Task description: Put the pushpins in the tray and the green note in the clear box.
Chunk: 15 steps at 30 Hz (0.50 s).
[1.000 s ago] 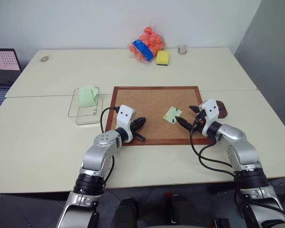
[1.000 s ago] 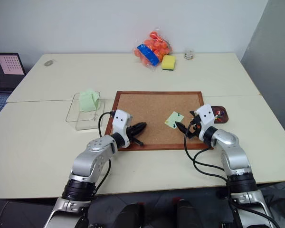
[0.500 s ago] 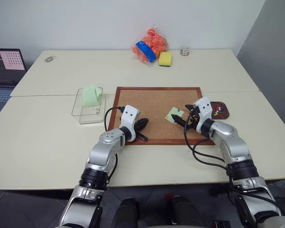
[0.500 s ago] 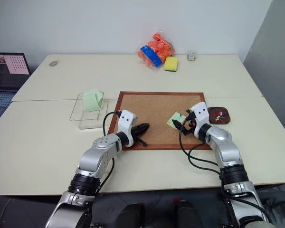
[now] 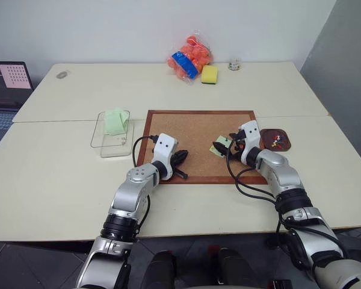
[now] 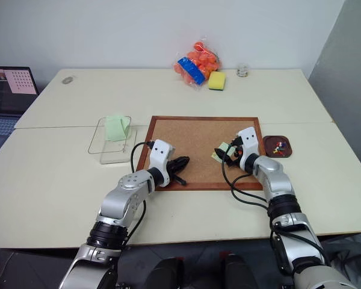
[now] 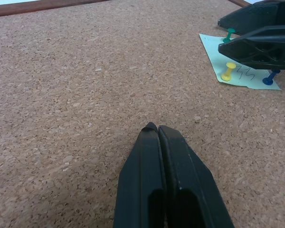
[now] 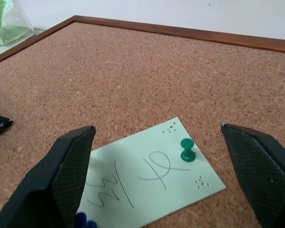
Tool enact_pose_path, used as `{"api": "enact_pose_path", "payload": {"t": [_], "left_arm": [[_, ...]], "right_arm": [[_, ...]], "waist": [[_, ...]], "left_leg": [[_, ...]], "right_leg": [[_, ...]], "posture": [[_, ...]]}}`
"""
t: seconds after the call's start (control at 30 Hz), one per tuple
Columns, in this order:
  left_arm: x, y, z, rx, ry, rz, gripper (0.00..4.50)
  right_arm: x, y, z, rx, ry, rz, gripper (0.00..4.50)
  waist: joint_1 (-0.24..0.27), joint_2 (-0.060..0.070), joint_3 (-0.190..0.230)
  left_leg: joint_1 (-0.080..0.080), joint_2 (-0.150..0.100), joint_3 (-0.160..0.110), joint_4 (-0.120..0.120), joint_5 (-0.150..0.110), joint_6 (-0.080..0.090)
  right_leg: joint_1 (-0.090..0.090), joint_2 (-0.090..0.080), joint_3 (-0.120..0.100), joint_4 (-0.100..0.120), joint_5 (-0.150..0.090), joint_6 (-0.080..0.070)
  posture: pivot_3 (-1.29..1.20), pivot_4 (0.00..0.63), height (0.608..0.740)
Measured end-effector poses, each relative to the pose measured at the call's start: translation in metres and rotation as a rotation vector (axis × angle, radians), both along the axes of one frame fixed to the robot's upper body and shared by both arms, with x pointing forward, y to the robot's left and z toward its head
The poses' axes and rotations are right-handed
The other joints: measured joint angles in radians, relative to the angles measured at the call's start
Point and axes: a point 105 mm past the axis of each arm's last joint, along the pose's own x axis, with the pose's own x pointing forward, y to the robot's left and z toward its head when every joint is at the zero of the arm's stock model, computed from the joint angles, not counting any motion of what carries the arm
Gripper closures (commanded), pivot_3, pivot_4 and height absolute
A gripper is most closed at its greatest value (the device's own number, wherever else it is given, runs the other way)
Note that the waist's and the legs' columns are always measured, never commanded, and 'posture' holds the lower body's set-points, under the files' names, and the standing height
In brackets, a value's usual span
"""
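Green note (image 8: pixel 152 178) lies pinned flat on the corkboard (image 5: pixel 192 129) by a dark green pushpin (image 8: pixel 186 148), the right gripper (image 8: pixel 156 156) spread wide around it, the left gripper (image 7: pixel 159 135) clenched empty nearby.

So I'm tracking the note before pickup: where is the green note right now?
The green note lies pinned on the corkboard's right part, between the open right hand's fingers.

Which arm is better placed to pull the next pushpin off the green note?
Right. Its pincer is open over the green note, its fingers either side of the dark green pushpin. The left pincer is shut, farther away across the corkboard.
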Motion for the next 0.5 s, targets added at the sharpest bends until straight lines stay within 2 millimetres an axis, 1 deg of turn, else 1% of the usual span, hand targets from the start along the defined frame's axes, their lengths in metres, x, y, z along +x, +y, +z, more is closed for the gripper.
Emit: {"api": "enact_pose_path", "payload": {"t": [0.07, 0.13, 0.17, 0.23, 0.27, 0.5], "left_arm": [[-0.0003, -0.0003, 0.0002, -0.001, -0.001, 0.001, 4.50], [-0.0005, -0.0003, 0.0002, 0.002, -0.003, 0.004, 4.50], [-0.0007, -0.0002, 0.0003, 0.003, -0.004, 0.005, 4.50], [-0.0018, -0.0001, 0.0003, 0.004, -0.006, 0.006, 4.50], [-0.0018, 0.0001, 0.0002, 0.006, -0.007, 0.006, 4.50], [-0.0016, 0.0004, 0.0002, 0.011, -0.008, 0.008, 4.50]], "right_arm": [[0.0005, -0.0003, -0.0002, 0.001, -0.004, -0.001, 0.37], [0.0009, -0.0015, -0.0006, 0.003, -0.007, -0.005, 0.60], [0.0012, -0.0025, -0.0008, 0.006, -0.009, -0.008, 0.88], [0.0016, -0.0045, -0.0008, 0.010, -0.008, -0.015, 1.26], [0.0017, -0.0054, -0.0010, 0.010, -0.007, -0.018, 1.55], [0.0017, -0.0062, -0.0014, 0.001, -0.014, -0.016, 2.92]], "waist": [[0.000, 0.000, 0.000], [0.000, 0.000, 0.000], [0.000, 0.000, 0.000], [0.000, 0.000, 0.000], [0.000, 0.000, 0.000], [-0.001, 0.000, 0.000]], "left_leg": [[0.000, 0.000, 0.000, 0.000, 0.000, 0.000], [0.000, 0.000, 0.000, 0.000, 0.000, 0.000], [0.000, 0.000, 0.000, 0.000, 0.000, 0.000], [0.000, 0.000, 0.000, 0.000, 0.000, 0.000], [0.000, 0.000, 0.000, 0.000, 0.000, 0.000], [0.000, 0.000, 0.000, 0.000, 0.000, 0.000]], "right_leg": [[0.000, 0.000, 0.000, 0.000, 0.000, 0.000], [0.000, 0.000, 0.000, 0.000, 0.000, 0.000], [0.000, 0.000, 0.000, 0.000, 0.000, 0.000], [0.000, 0.000, 0.000, 0.000, 0.000, 0.000], [0.000, 0.000, 0.000, 0.000, 0.000, 0.000], [0.000, 0.000, 0.000, 0.000, 0.000, 0.000]], "posture": [[0.00, 0.150, 0.740], [0.00, 0.150, 0.740], [0.00, 0.150, 0.740], [0.00, 0.150, 0.740], [0.00, 0.150, 0.740], [0.00, 0.150, 0.740]]}}
